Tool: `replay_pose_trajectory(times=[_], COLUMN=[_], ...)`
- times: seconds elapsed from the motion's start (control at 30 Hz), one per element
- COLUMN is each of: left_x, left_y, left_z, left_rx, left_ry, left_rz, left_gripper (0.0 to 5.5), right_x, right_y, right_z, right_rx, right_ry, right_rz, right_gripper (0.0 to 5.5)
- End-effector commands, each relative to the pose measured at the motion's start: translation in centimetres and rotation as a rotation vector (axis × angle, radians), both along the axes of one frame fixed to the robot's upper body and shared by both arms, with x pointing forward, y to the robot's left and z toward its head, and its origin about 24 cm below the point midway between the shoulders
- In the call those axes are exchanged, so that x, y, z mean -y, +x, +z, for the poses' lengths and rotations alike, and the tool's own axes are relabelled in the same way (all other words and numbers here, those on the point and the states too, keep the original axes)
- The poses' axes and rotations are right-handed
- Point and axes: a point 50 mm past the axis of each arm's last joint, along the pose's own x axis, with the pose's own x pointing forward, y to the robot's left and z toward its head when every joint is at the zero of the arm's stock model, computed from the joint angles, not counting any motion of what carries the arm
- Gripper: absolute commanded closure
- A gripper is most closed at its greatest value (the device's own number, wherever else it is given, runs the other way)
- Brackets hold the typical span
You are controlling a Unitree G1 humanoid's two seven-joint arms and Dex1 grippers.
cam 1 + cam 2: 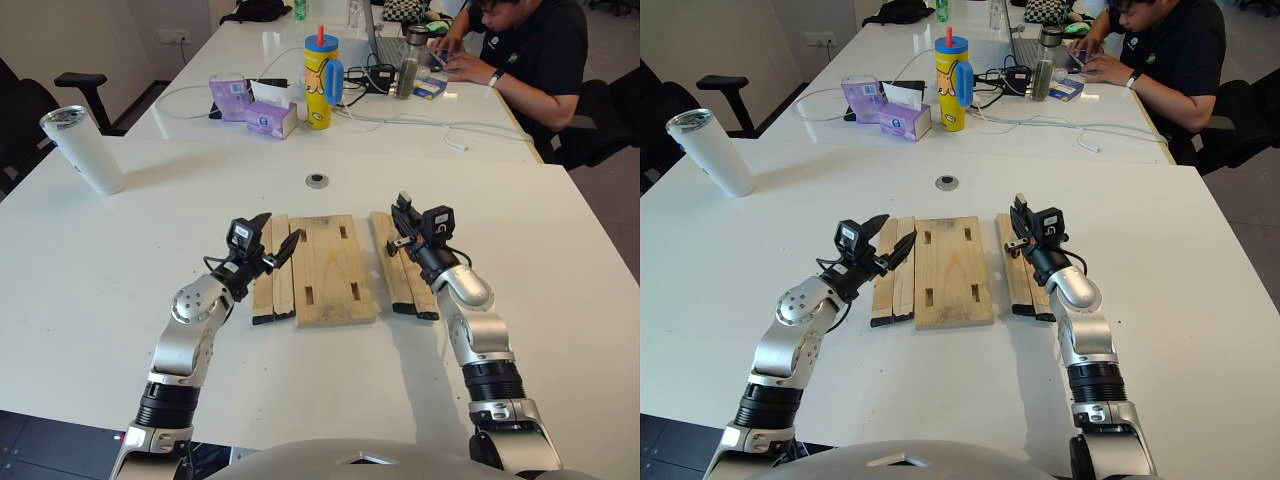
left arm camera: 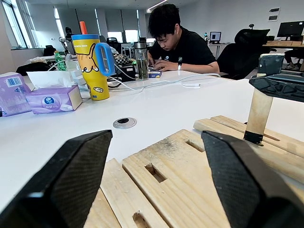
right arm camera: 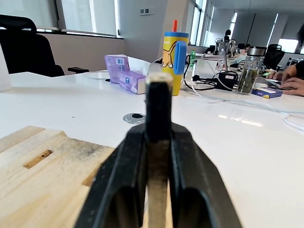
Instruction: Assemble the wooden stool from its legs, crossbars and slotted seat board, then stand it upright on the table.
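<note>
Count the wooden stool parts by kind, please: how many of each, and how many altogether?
Slotted seat board: 1
Slats lying left of it: 2
Slats lying right of it: 2
Short piece in the right gripper: 1
Total: 6

The slotted board (image 1: pixel 330 268) lies flat on the table (image 1: pixel 120 300) at the centre of the frame. The left slats (image 1: pixel 273 285) lie side by side just beside its left edge. The right slats (image 1: pixel 405 270) lie near its right edge, a narrow gap between. The left gripper (image 1: pixel 276 238) hangs over the far end of the left slats. The right gripper (image 1: pixel 400 228) sits over the right slats, clamped on a stick (image 2: pixel 259 114) standing upright on them. A grommet (image 1: pixel 317 180) is set in the table behind the board. A tumbler (image 1: pixel 82 150) stands at upper left. At top centre, tissue packs (image 1: pixel 250 105) lie left of a cup (image 1: pixel 322 82), and a bottle (image 1: pixel 407 65) stands to its right.
</note>
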Motion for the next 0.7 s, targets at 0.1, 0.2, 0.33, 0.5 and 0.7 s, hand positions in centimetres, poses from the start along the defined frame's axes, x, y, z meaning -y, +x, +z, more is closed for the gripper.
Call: replay_pose_trajectory(times=[0.1,0.2,0.33,0.5,0.7], left_x=[0.0,0.0,0.0,0.0,0.1], left_y=[-0.1,-0.1,-0.2,-0.3,-0.3], left_z=[0.2,0.3,0.3,0.3,0.3], left_rx=[0.003,0.003,0.003,0.004,0.008], left_ry=[-0.011,-0.022,-0.026,-0.033,-0.041], left_rz=[-0.001,0.005,0.017,0.034,0.044], left_gripper=[2.02,2.02,2.02,2.02,2.02], right_x=[1.2,1.8,1.2,0.7,0.2], right_y=[0.5,1.2,1.4,1.5,1.4], right_z=[-1.1,-1.1,-0.9,-1.2,-0.3], right_rx=[-0.112,-0.182,-0.259,-0.384,-0.349], right_ry=[0.138,0.238,0.237,0.238,0.228], right_rz=[-0.098,-0.168,-0.207,-0.28,-0.275], right_gripper=[5.09,5.09,5.09,5.09,5.09])
